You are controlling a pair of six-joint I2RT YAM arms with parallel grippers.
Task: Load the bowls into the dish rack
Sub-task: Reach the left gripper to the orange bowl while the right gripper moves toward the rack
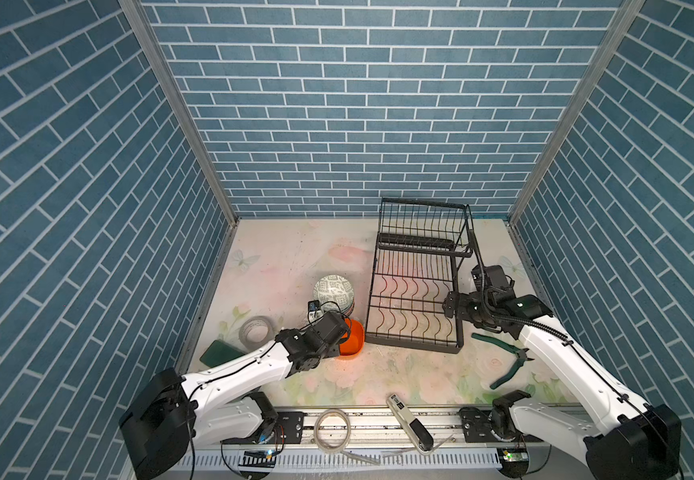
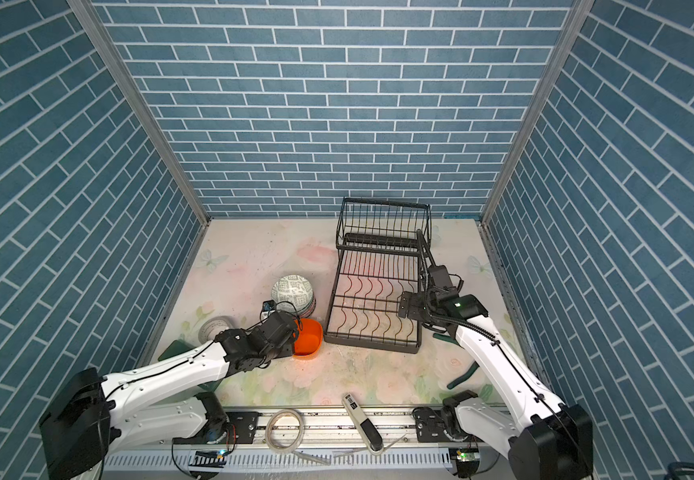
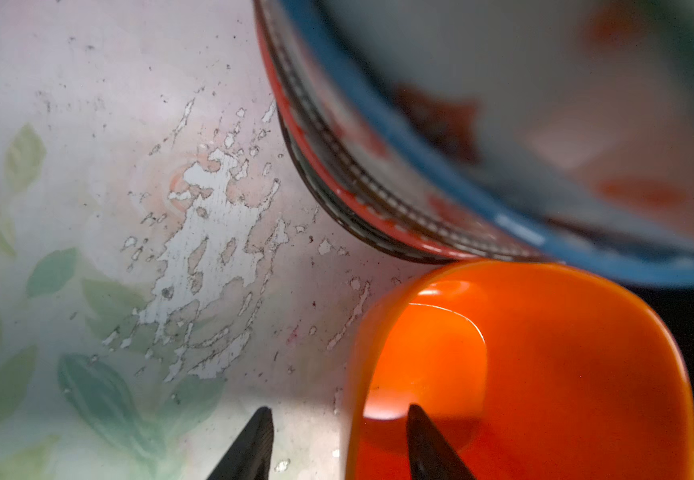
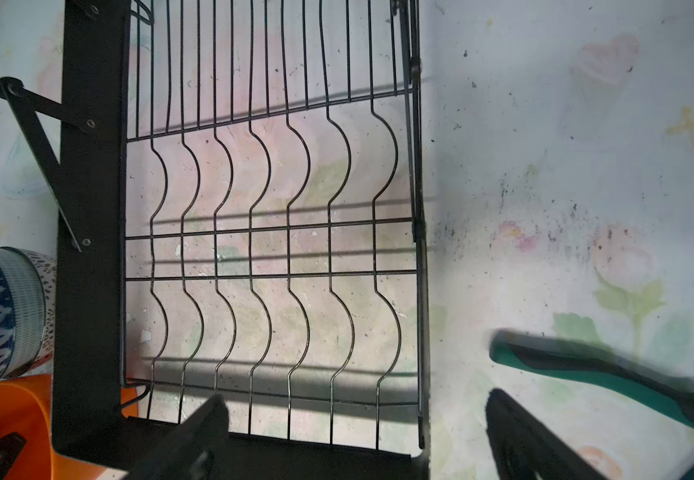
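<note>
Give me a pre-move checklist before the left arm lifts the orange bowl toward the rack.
1. The left gripper straddles the orange bowl wall, one finger inside: ok.
2. Wall clamped: not ok, gaps show beside both fingers.
3. Clearance from the bowl stack: cannot tell, rims look touching.
4. Slots of the dish rack free: ok.
5. The right gripper open: ok, over the rack's right edge.

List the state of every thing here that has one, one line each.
dish rack, both tiers empty
orange bowl, mouth up on the table, not in the rack
stack of ceramic bowls, nested on the table beside the rack
left gripper, half open and closing, fingers straddling the orange bowl's wall
right gripper, open, holding nothing, by the rack's edge
pliers, lying flat, handles spread
tape roll, lying flat
</note>
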